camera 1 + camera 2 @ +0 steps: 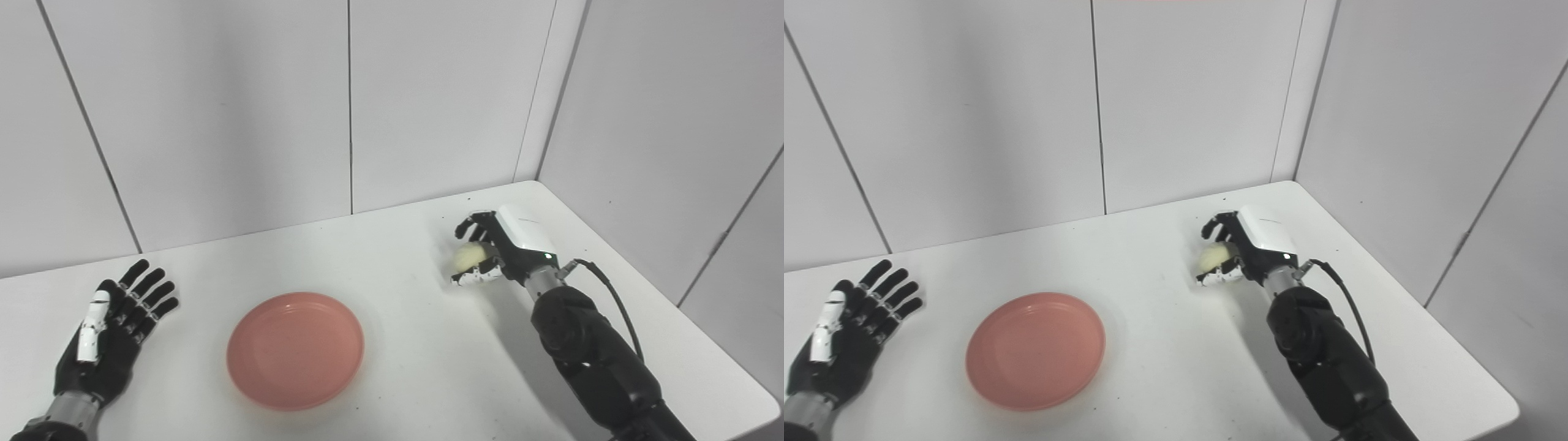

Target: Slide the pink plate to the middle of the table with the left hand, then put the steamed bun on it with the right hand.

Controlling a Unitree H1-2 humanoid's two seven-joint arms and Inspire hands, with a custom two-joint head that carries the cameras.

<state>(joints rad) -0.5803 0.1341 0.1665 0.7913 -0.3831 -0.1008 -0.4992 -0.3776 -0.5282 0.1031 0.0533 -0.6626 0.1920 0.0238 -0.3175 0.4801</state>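
The bun [467, 255] sits inside the right robot hand [490, 251], at the far right of the tabletop [404, 257]. It is pale, round and smooth. Fingers [468, 228] curl over its far side and the thumb closes on its near side, so the right robot hand is grasping the bun; whether the bun is lifted or touching the surface cannot be told from either view.

By my judgement, a steamed bun is light and soft, with a skin that dents or tears under a hard squeeze. It wants a wide, gentle hold around its middle, fingers opposite thumb, with only enough pressure to stop it slipping. The present hold looks like that kind. The release should be low over the plate, since a round bun could roll.

The plate [295, 349] lies flat, left of the bun and nearer, about mid-tabletop and well apart from both hands. It is pink, shallow, with a raised rim, and nothing lies on it. It looks stiff and smooth and would likely slide easily if pushed at its rim.

At the near left the left robot hand [113, 327] is released, palm up, fingers spread, holding nothing.
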